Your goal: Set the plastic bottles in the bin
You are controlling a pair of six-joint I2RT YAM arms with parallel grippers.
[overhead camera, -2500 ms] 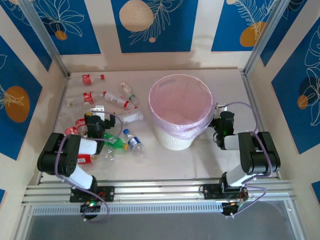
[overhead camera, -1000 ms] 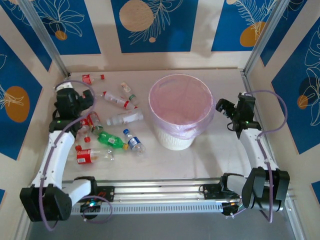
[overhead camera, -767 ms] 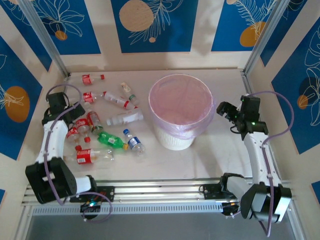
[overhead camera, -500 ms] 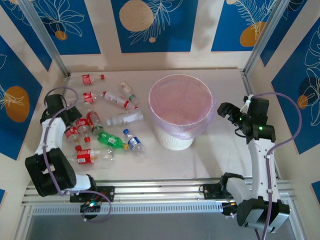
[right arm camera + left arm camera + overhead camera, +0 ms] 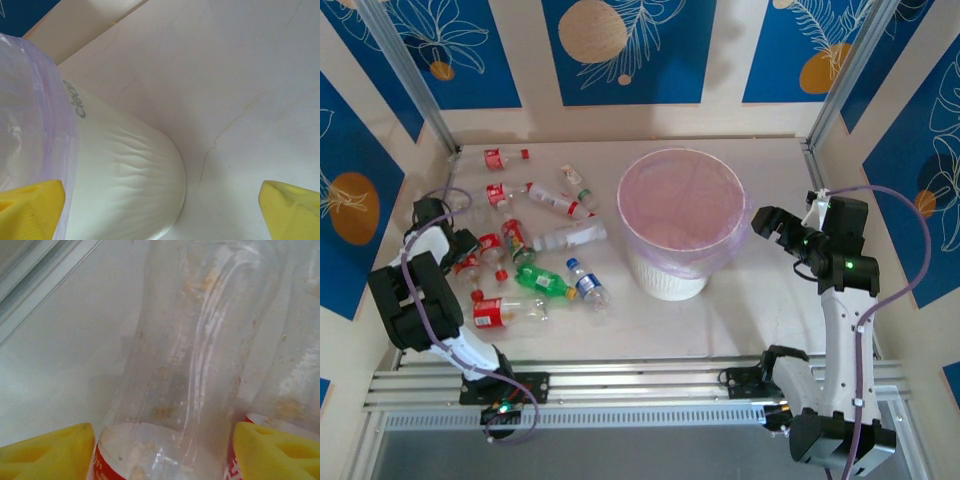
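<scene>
L gripper (image 5: 162, 455) just swung out far left of the bin (image 5: 665, 278), now narrowing on a bottle

Pads either side of a red-label bottle (image 5: 200, 350), can't tell if clamped yet. R gripper (image 5: 160, 205) wide open, empty, right beside the bin. Other bottles (image 5: 535, 240) lying left of bin, so first pick imo.

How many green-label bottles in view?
1. The green-label bottle lies on the table left of the bin, right beside a blue-label bottle. The left arm may hide others.
</scene>
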